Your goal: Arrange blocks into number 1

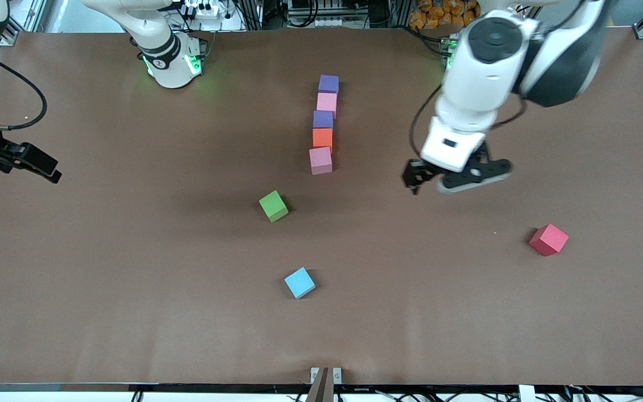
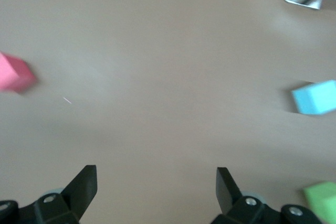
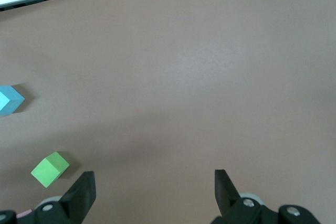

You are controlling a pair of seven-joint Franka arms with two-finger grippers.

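Five blocks [image 1: 323, 124] sit touching in one straight column mid-table, running from nearer the bases toward the front camera, so the stroke of the 1 looks done. My left gripper [image 1: 455, 177] hangs wide and empty over bare table beside it; my right gripper [image 1: 23, 162] waits, wide too.

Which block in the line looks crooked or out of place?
The light pink block at the line's end nearest the front camera sits slightly askew, shifted toward the right arm's end. The other four blocks line up well.
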